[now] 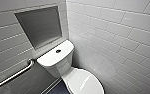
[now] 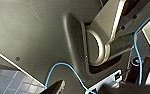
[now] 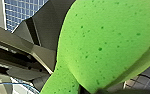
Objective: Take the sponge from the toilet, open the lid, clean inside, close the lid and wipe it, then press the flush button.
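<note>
1. From the head camera I look down on white tiled walls meeting in a corner, with a grey recess set into the left wall.
2. The toilet stands in that corner with its tank against the left wall below the recess. Its lid is down.
3. A metal grab bar runs along the left wall beside the tank.
4. The sponge is up close to my right wrist camera, off the toilet, above blue floor tiles. It is squeezed narrow at one end, so I read the right jaws as closed on it.
5. The flush button sits in the middle of the tank top, untouched.
6. The left jaws stand open.
</note>
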Robot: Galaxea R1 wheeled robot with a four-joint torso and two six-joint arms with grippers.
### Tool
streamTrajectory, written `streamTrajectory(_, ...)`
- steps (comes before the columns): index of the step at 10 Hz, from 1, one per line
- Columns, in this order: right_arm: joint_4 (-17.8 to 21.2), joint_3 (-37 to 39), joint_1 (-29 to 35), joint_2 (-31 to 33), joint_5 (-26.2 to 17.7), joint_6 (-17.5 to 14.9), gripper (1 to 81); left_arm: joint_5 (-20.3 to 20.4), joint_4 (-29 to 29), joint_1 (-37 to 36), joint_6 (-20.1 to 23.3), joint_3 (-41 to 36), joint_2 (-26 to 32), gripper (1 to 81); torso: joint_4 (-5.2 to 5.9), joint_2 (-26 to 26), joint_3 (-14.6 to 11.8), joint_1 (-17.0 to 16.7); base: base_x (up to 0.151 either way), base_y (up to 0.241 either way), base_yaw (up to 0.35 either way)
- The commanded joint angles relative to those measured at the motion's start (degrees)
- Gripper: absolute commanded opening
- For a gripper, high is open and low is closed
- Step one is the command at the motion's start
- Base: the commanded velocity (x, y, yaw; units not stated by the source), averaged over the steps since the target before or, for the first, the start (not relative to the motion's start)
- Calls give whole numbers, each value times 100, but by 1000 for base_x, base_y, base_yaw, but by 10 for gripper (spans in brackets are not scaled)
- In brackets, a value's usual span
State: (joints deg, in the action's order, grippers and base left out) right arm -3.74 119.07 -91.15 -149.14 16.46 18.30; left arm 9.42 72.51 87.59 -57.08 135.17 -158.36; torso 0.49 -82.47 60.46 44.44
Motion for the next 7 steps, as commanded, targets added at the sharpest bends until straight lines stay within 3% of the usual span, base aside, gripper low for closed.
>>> streamTrajectory(1,-127,914,-224,-592,-354,-19,10,-169,-9,140,4,712,-389,811,0,568,-429,-367,0,0,0)
streamTrajectory(5,-109,1662,-268,-1059,-354,-10,10,-169,0,176,12,845,-478,811,2,1419,-960,-927,0,0,0)
streamTrajectory(7,-118,2022,-268,-1269,-354,-19,10,-169,-8,176,12,853,-505,811,2,1838,-763,-1211,0,0,0)
